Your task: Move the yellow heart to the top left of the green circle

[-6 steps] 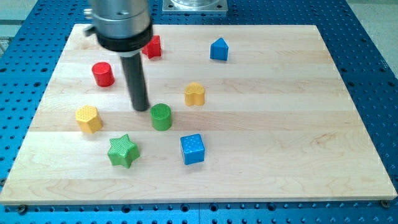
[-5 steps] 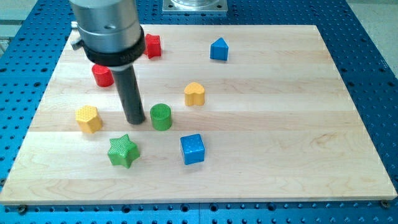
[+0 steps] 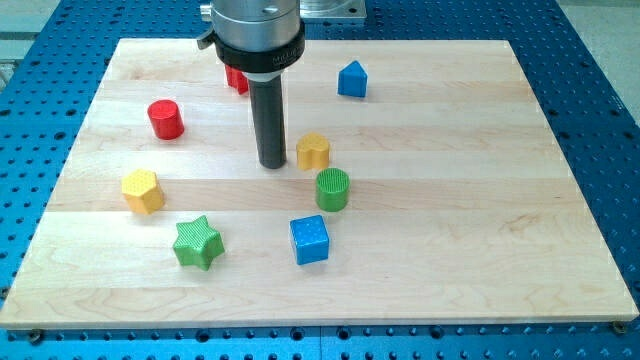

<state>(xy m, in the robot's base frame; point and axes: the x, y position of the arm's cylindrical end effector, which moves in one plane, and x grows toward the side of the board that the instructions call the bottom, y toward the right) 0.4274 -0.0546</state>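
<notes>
Broadly, the wooden board (image 3: 420,120) carries 8 blocks, and the job looks close to finished from where I sit. I have no jaws to spread or press together, only a straight dark rod, and my tip (image 3: 271,164) rests on the board just to the view's left of the yellow heart (image 3: 313,151), nearly touching it; I cannot tell whether there is contact. The yellow heart sits just above and slightly left of the green circle (image 3: 333,189), with a small gap between them. I judge that placement already reads as top left, though only barely; a short nudge further left would make it plainer.

Elsewhere lie the blue cube (image 3: 309,239), green star (image 3: 196,243), yellow hexagon-like block (image 3: 142,190), red cylinder (image 3: 166,119), blue house-shaped block (image 3: 351,78), and a red block (image 3: 235,78) half hidden behind the rod.
</notes>
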